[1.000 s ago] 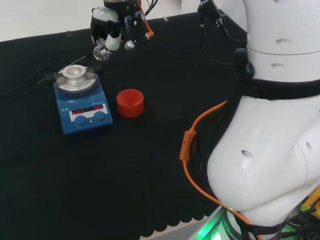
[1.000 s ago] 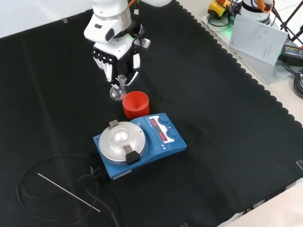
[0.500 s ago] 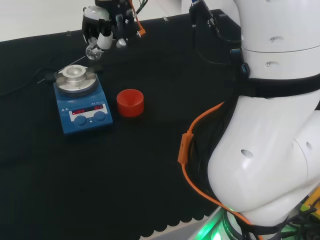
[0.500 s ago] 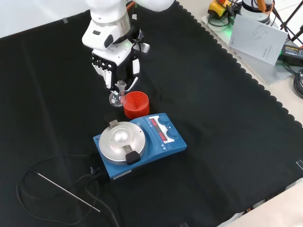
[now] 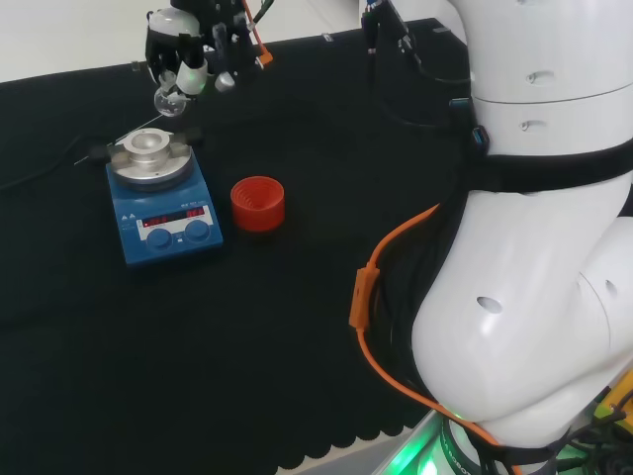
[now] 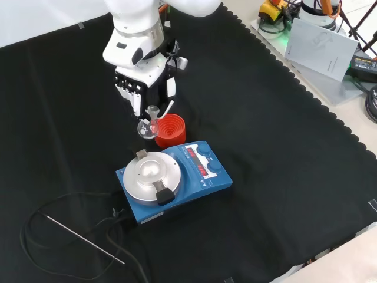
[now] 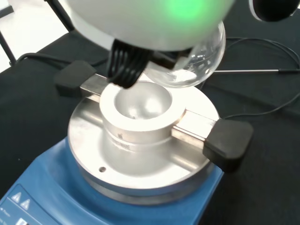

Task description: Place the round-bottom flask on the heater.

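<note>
The hand (image 5: 188,45) (image 6: 143,79) hangs above the cloth with its fingers curled round the neck of a small clear round-bottom flask (image 5: 168,99) (image 6: 147,125). The flask's bulb (image 7: 197,58) hangs in the air close above and a little off to one side of the heater's metal cup (image 7: 137,104). The blue heater (image 5: 163,203) (image 6: 174,177) has a round silver top plate with a bowl-shaped block held by black clamps. In the head view the flask is just behind the heater's top; in the front view it hangs above the plate's far edge.
A red ribbed ring stand (image 5: 258,202) (image 6: 169,130) stands right beside the heater. A thin metal probe (image 6: 85,239) and the heater's black cable (image 6: 65,206) lie on the cloth in front of the heater. The arm's white links (image 5: 534,247) stand at the head view's right.
The hand has carried the flask leftward in the head view, away from above the red stand towards the heater; in the front view the flask has come lower in the picture.
</note>
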Available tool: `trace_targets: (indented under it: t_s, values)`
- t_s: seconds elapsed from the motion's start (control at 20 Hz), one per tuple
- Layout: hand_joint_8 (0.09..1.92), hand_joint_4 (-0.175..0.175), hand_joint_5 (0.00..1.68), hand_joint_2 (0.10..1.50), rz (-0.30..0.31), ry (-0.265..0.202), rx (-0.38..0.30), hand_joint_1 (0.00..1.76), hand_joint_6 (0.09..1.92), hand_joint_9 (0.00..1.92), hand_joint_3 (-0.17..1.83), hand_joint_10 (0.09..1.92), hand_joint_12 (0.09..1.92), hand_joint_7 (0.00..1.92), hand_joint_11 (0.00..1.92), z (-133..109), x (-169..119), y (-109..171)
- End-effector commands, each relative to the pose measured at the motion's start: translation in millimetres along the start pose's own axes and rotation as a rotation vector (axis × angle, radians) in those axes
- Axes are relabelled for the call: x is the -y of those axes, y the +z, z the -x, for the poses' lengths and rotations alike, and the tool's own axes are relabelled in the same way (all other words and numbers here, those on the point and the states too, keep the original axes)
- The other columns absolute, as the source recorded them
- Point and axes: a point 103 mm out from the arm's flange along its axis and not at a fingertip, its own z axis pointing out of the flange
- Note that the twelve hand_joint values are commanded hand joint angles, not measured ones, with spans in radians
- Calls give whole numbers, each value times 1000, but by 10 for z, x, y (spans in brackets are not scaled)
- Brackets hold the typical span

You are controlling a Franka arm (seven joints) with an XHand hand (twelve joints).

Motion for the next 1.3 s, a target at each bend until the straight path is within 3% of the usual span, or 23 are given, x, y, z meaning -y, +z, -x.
trace_targets:
  t_s: [0.05,0.8,1.3]
  values:
    - [641,-175,1199,499,-6,-21,-10,1326,746,1696,922,343,910,1461,1692,-151,-106,39]
    - [641,-175,1205,491,-26,-69,-16,1327,743,1702,934,337,910,1464,1699,-335,-466,110]
    - [641,-175,1208,487,-48,-87,-24,1327,743,1703,941,334,910,1467,1700,-373,-515,222]
